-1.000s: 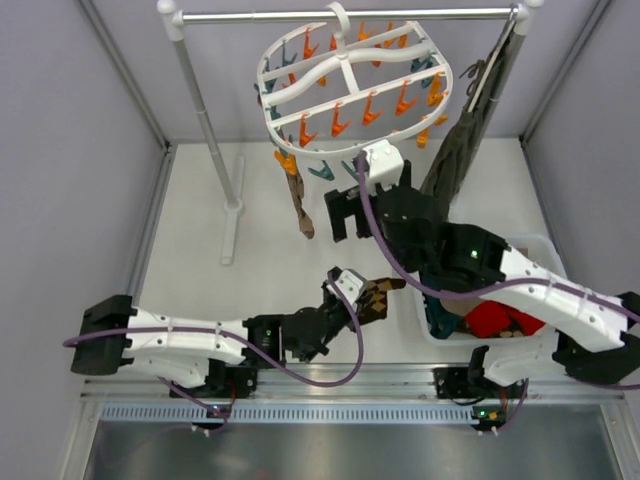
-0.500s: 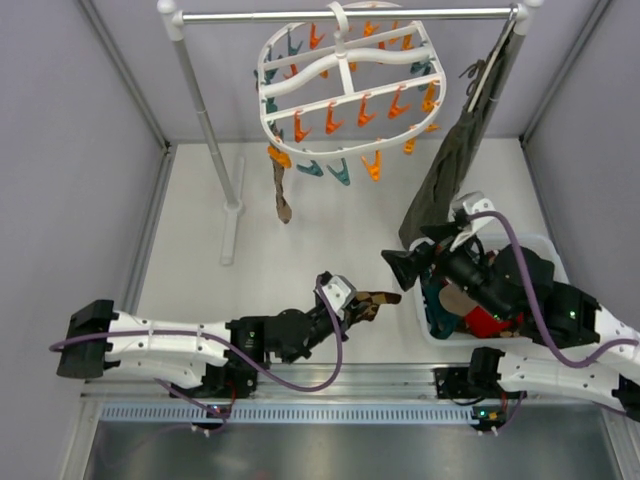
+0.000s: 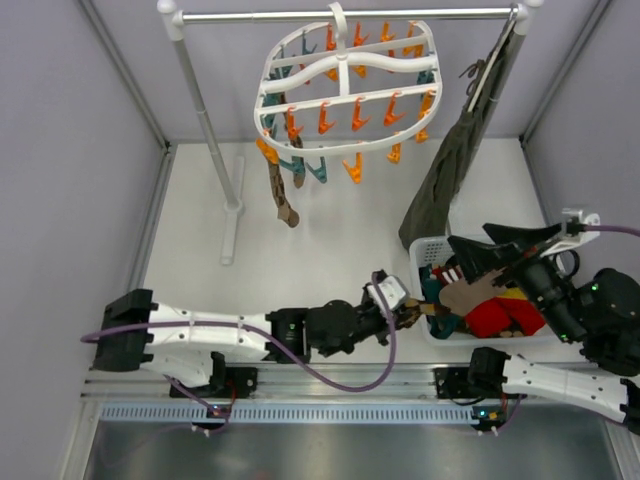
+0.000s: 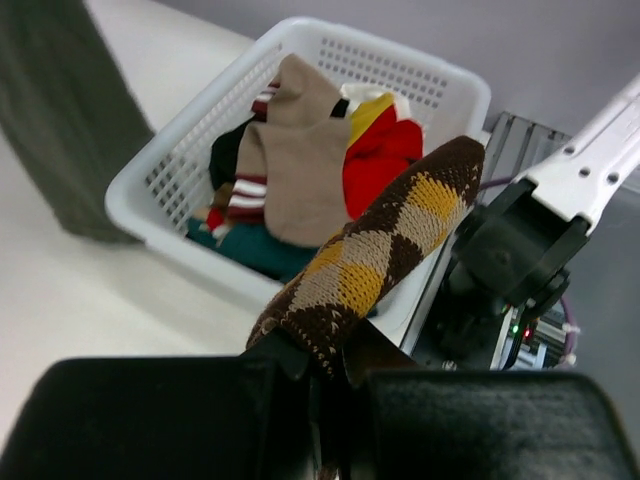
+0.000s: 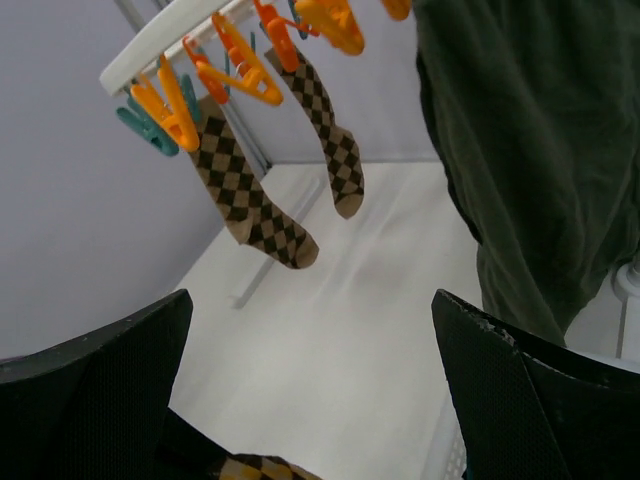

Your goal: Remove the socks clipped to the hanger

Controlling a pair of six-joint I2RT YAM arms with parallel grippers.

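At far left I see two argyle socks [image 5: 245,195] clipped to the hanger [image 5: 150,52]. My left tool [image 4: 325,375] is clamped on a third argyle sock [image 4: 375,255] at the white basket [image 4: 170,180] on the bench [image 3: 330,250]. My right tool [image 5: 310,400] gapes wide, holding nothing.

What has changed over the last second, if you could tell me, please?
The left end effector, shut on the argyle sock, carried it right to the edge of the basket. The open right end effector drew back from the hanger to above the basket; the hanger swung. Two socks remain clipped; the olive garment hangs unmoved.
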